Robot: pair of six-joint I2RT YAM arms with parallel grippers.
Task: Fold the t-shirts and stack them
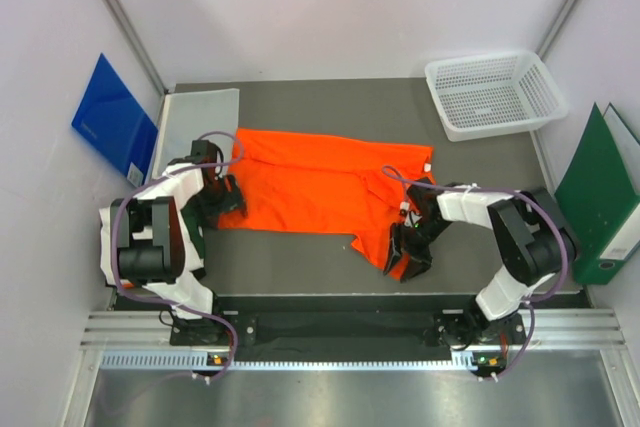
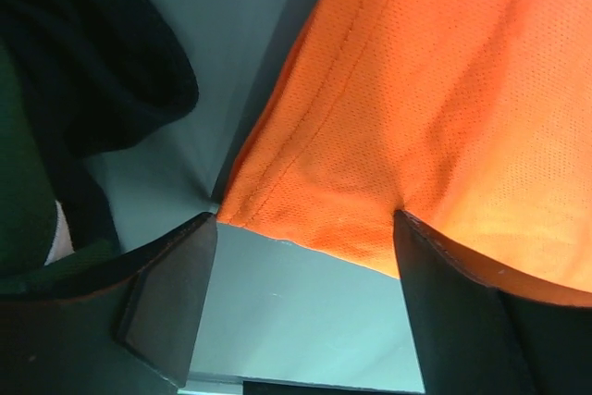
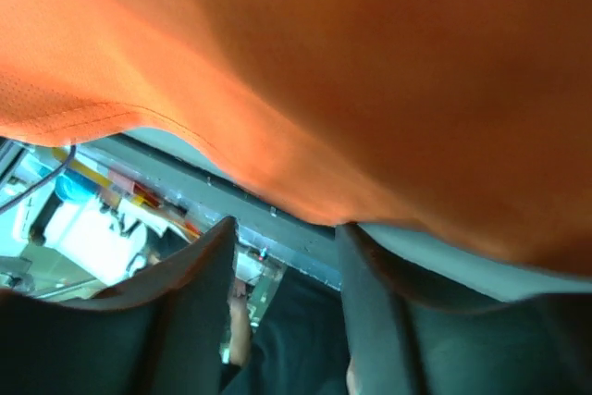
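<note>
**Grasp stage of the next fold; both grippers at the shirt's edges**

- Landmark: white plastic mesh basket at the far right corner of the dark grey table.
- The plain bright orange short-sleeved t-shirt lies rumpled on the table, left of the basket and nearer the arms. It is already folded in half lengthwise.
- The left gripper sits at the shirt end farthest from the basket. Its wrist view shows the jaws wide apart, with the stitched hem lying between the fingers and nothing pinched.
- The right gripper is at the shirt's near corner, toward the arms and to the left of the basket. Its jaws stand part-way apart with a clear gap, and orange cloth drapes across the tips.
- Judgement: the step in hand is taking hold of two edge points. Next, both pairs of jaws need to pinch cloth, then lift together and carry one side over the other.
- Hard to tell: whether any cloth sits inside the right gripper's gap, since the fabric fills the upper part of its wrist view. The arm bodies hide the exact corner in the top view. White cloth shows in the pile under the left arm.
</note>
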